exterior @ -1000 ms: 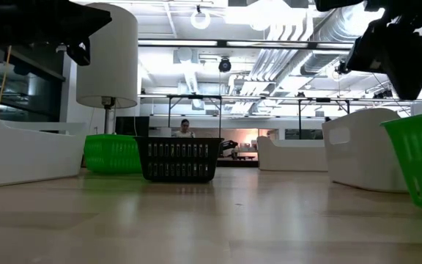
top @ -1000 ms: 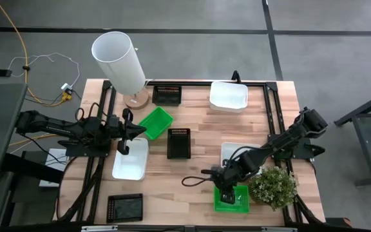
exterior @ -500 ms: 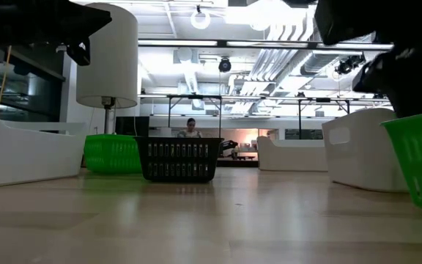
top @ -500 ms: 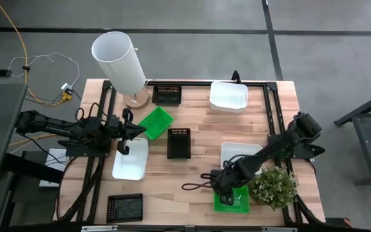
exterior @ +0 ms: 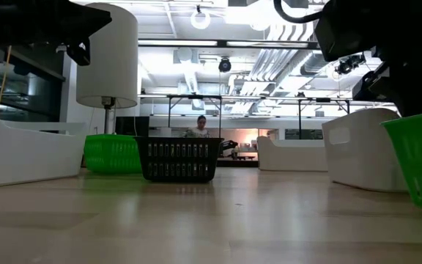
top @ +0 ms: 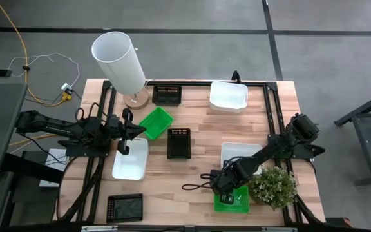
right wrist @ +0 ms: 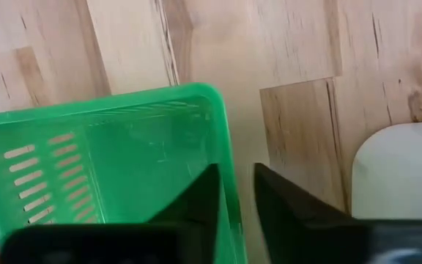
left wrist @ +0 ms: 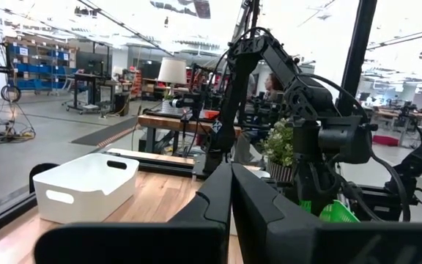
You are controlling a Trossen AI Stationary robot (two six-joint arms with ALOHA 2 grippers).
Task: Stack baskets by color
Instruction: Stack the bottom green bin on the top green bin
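- Light wooden table (top: 198,161) on a grey floor; open hall with ceiling lights beyond, a person (exterior: 201,126) far behind, small.
- Baskets spread out: green basket (top: 232,198) near right; a second green basket (top: 155,122) left of centre; black baskets (top: 178,142) centre and far; white baskets (top: 228,95) far, right and left.
- Right gripper (right wrist: 233,192) fingers narrow, straddling the near-right green basket's wall, one inside, one outside.
- Left gripper (left wrist: 231,192) closed, empty, over the left white basket (top: 131,160).
- Plant (top: 273,185) just right of the near-right green basket; white cylinder (top: 119,61) far left.
- Low view cuts off the green basket at the right edge.
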